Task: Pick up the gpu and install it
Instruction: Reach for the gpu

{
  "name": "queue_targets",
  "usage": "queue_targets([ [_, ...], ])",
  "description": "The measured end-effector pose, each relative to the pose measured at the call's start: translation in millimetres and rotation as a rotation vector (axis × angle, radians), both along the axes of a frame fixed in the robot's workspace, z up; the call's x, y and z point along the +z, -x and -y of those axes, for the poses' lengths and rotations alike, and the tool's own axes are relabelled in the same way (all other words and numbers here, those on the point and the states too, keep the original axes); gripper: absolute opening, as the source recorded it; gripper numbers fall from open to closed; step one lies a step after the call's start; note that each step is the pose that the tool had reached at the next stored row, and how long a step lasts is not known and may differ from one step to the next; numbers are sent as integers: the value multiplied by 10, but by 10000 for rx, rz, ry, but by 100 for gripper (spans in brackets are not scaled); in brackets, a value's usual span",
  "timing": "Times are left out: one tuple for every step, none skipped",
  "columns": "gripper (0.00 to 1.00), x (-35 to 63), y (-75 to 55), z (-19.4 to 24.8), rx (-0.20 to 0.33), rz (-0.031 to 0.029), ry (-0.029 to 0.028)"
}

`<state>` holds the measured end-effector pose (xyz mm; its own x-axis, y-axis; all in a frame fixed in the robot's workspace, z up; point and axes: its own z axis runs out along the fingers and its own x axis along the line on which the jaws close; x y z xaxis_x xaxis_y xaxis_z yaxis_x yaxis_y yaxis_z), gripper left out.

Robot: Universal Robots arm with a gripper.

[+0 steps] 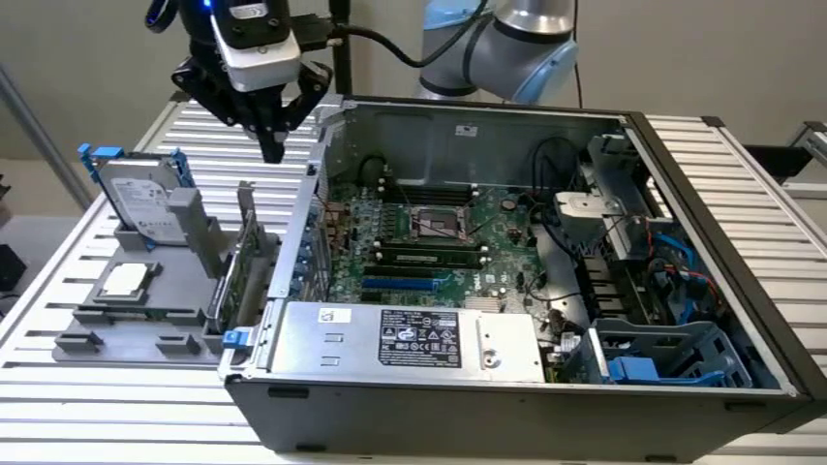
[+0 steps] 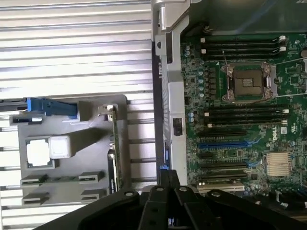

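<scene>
Exterior view: black two-finger gripper [image 1: 273, 147] hangs above the slatted metal table [image 1: 116, 407], just outside the far left corner of the open grey computer case [image 1: 517, 412]. Its fingers look pressed together and pinch nothing. Thin green-board gpu with silver end bracket [image 1: 240, 266] stands on edge in a grey plastic fixture tray [image 1: 97, 318]. It sits lower than the gripper and nearer the camera, well apart from the fingertips. Its long axis runs along the case's left wall, just beside it, with the bracket at the far end.

Wrist view: gpu [image 2: 115, 143] shows edge-on as a narrow strip. Gripper [image 2: 168, 181] is offset from it toward the case wall, so not lined up over the card.

Around:
- Silver hard drive in a blue frame [image 1: 139, 199] stands upright in the same tray, on the gpu's side away from the case.
- Large green motherboard [image 1: 427, 228] lies inside the case, its blue expansion slot [image 1: 407, 284] unoccupied.
- Silver power supply box [image 1: 413, 334] sits at the near edge.

The case wall is the closest obstacle to the card.
</scene>
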<state>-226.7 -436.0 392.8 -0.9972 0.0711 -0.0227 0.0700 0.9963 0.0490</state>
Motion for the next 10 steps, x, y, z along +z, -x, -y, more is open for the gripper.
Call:
queue_targets([
  [0,0,43,24,0,2,0],
  [0,-1,85,47,0,3,0],
  [0,-2,127,70,0,2,0],
  [0,-4,167,88,-1,2,1],
  [0,-9,214,105,0,2,0],
  [0,-16,260,117,-1,3,-1],
  [0,-24,305,126,-1,2,0],
  [0,-35,351,131,0,2,0],
  [0,-49,396,133,1,1,1],
  [0,-65,439,134,0,2,1],
])
